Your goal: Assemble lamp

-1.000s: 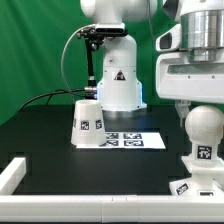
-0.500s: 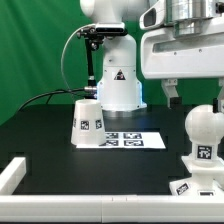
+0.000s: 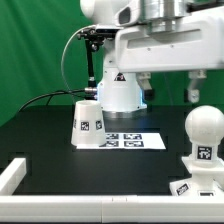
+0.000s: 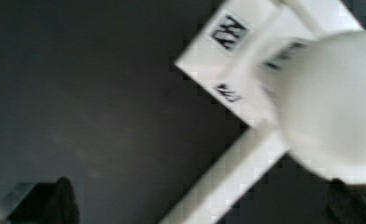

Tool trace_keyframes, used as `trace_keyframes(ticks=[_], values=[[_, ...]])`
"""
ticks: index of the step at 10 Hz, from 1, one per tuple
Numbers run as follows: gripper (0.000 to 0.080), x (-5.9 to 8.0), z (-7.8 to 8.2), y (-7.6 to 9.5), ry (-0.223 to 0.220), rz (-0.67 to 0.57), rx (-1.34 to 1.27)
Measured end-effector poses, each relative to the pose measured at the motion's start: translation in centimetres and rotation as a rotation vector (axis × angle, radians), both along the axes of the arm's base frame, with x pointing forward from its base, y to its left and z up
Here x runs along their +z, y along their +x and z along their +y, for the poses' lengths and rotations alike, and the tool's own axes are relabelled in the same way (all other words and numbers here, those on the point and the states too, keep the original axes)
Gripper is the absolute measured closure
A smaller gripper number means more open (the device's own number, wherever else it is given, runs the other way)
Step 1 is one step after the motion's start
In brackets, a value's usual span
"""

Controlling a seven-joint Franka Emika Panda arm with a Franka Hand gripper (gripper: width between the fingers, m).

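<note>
Black matte table [image 3: 45, 140]; rounded white bulb [image 3: 205, 128].

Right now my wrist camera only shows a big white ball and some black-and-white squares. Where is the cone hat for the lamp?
Observer: The cone shade stands on the exterior view's left end of the marker board.
Operator: Is the ball standing up?
Observer: Yes. The bulb stands upright on the base, near the exterior view's right edge.
Operator: Is my claw holding anything?
Observer: No. The gripper is open and empty, up in the air and touching nothing.
</note>
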State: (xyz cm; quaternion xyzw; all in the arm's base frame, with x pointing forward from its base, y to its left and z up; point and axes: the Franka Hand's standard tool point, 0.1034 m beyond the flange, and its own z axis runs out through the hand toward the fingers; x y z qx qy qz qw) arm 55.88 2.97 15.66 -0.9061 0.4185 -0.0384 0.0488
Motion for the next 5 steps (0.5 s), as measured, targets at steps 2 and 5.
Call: trace_keyframes(ticks=[2, 5], values=[[0.0101, -0.23, -0.08, -0.59, 0.002, 0.004, -0.005], [0.0101, -0.27, -0.09, -0.61, 0.002, 0.004, -0.004]])
